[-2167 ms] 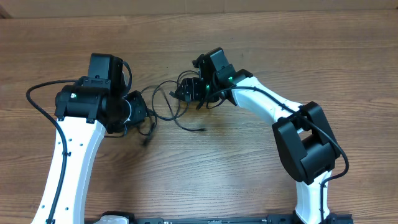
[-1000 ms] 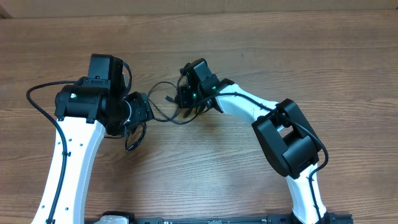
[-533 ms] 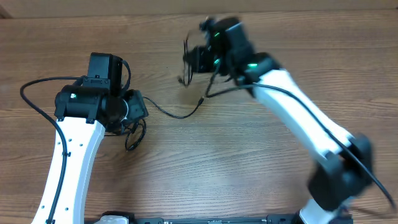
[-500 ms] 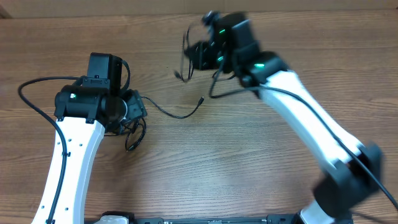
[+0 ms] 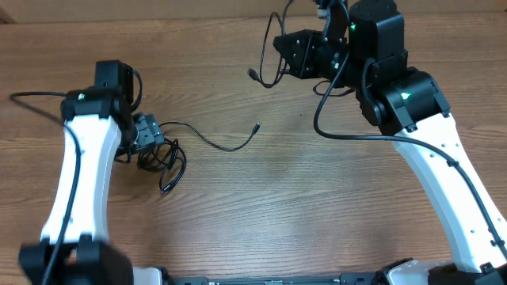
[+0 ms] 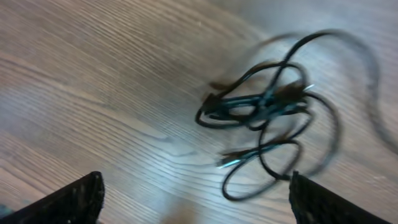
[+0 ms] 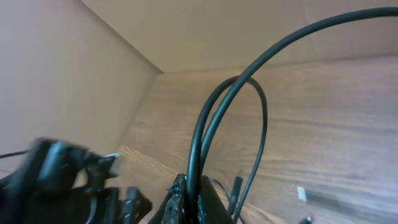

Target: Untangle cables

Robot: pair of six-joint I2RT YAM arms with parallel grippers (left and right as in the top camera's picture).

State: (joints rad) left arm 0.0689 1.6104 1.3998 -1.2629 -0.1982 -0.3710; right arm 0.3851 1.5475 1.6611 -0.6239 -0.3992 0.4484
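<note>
Loosely coiled cables (image 6: 267,107) before left claw (image 6: 196,198).

Coil of cables (image 5: 161,154) on the counter (image 5: 317,214) at left, just beside the left pincer (image 5: 147,133); one strand (image 5: 226,146) runs right toward the centre. A hanging cable (image 5: 263,63) drops from the right pincer (image 5: 287,46) near the top centre, well apart from the coil.

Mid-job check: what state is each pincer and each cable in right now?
left pincer: open, empty
right pincer: shut on the held cable
held cable: lifted, dangling in a loop
tangle: knotted, lying on the table, ungripped
loose strand: flat on the table, trailing from the tangle
</note>
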